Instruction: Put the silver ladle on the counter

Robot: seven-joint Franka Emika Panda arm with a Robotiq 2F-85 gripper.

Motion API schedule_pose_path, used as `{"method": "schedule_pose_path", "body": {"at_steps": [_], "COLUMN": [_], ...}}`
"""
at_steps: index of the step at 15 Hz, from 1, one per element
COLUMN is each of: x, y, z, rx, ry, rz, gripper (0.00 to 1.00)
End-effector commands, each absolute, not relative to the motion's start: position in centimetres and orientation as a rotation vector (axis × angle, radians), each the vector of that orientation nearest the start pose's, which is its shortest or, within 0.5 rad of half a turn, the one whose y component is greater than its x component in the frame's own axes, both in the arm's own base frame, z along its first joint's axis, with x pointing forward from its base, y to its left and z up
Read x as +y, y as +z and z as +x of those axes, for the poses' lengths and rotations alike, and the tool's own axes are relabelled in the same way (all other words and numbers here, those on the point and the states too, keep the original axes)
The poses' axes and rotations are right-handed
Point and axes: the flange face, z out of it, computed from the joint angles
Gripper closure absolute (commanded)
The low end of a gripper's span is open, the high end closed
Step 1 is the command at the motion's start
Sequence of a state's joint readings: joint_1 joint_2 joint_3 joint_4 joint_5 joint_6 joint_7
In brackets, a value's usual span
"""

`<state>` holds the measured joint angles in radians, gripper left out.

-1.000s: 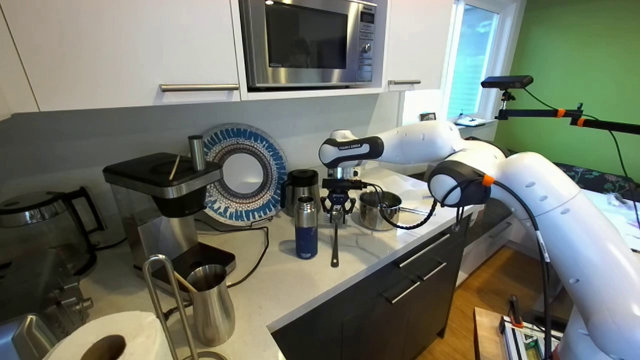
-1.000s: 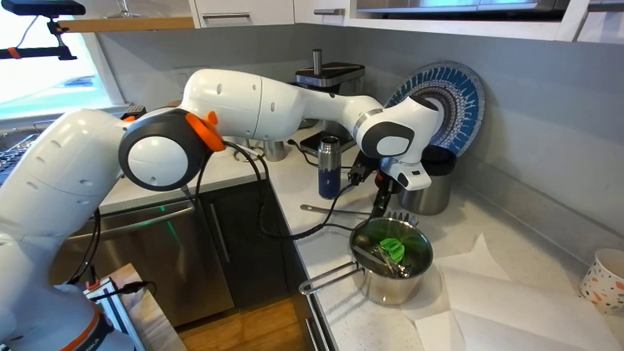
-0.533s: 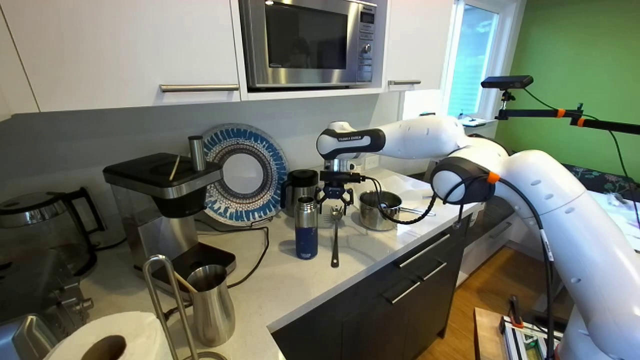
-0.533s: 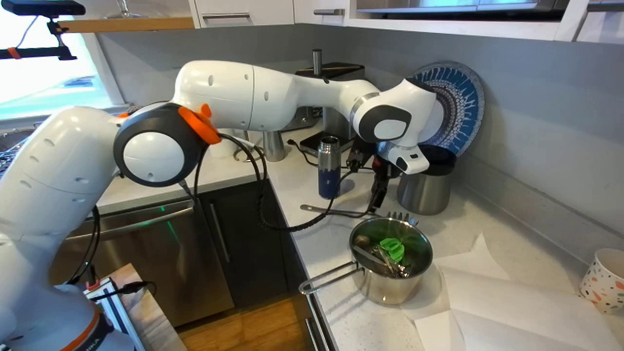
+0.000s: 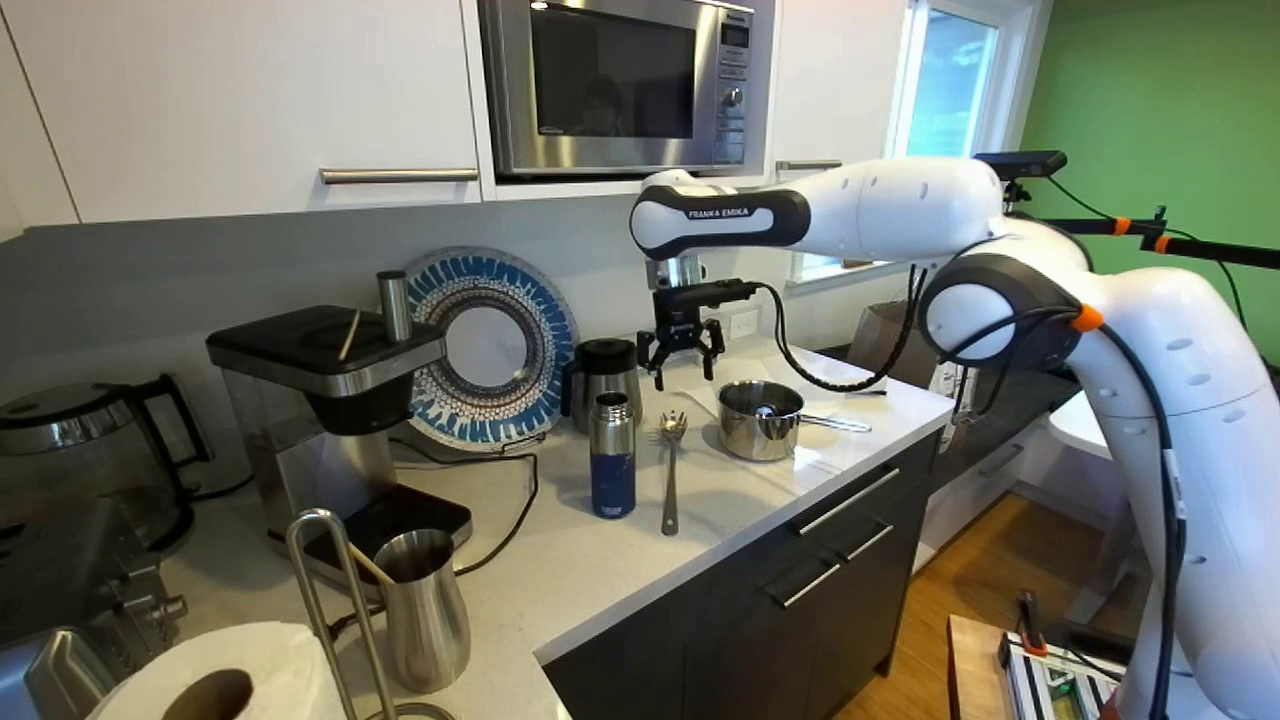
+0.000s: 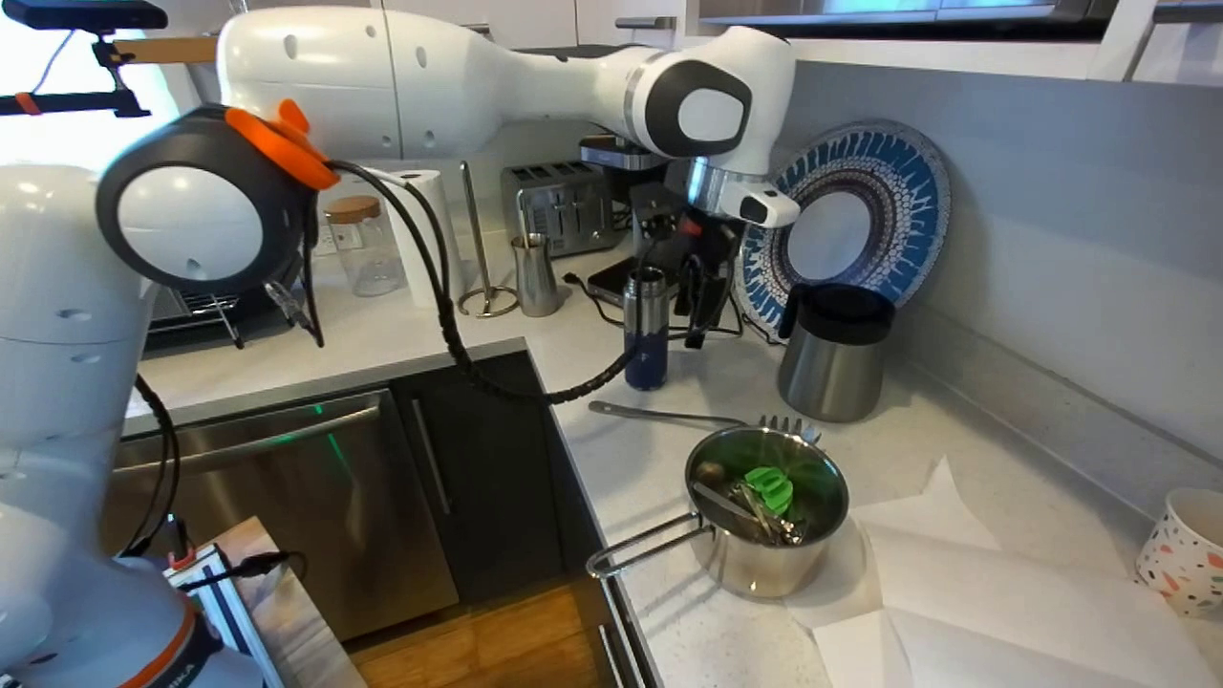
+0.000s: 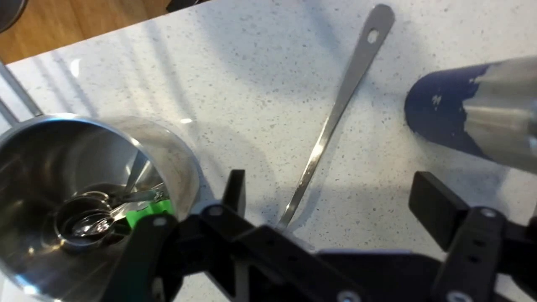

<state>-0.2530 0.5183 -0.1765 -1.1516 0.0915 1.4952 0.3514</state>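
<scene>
The silver ladle (image 5: 670,490) lies flat on the pale counter (image 5: 590,580), its handle pointing to the front edge. In the wrist view the long handle of the ladle (image 7: 335,113) crosses the speckled worktop; its head end is hidden behind the gripper. Prongs (image 6: 788,425) show near its head, partly behind the pot's rim; I cannot tell whether they belong to it. Well above that head hangs my gripper (image 5: 684,375), jaws wide apart. Nothing sits between the fingertips of the gripper (image 7: 329,193), and it does not touch the ladle.
A steel pot (image 6: 764,564) holding utensils stands close beside the ladle, handle over the front edge. On the opposite side is a blue and steel bottle (image 5: 613,470). A steel jug with black lid (image 6: 833,368) and patterned round plate (image 6: 908,220) stand behind.
From low at the ladle's head, the gripper has opened its jaws and risen clear, the arm lifting with it. The ladle has stayed in place on the counter.
</scene>
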Motion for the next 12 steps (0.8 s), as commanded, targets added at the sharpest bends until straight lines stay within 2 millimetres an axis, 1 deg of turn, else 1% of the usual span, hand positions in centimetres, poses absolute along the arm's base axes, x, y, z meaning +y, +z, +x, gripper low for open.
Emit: {"method": "schedule_pose_path", "body": {"at_steps": [1,3,5,8,9,12], "x": [-21.1,-19.0,-17.4,-15.9,-15.6,-14.7], "y": [52.8,55.0,56.8,59.0,59.5,60.4], "z": [59.9,58.3,56.5,54.2,53.6,51.5], "rx": [0.967,0.865,0.786,0.768,0.743,0.688], "ry": [0.249,0.19,0.139,-0.011,-0.1,-0.227], "rz": [-3.065,-3.144,-3.191,-3.215,-3.217,-3.177], "gripper": [0.0,0.0,0.0,0.0,0.0,0.0]}}
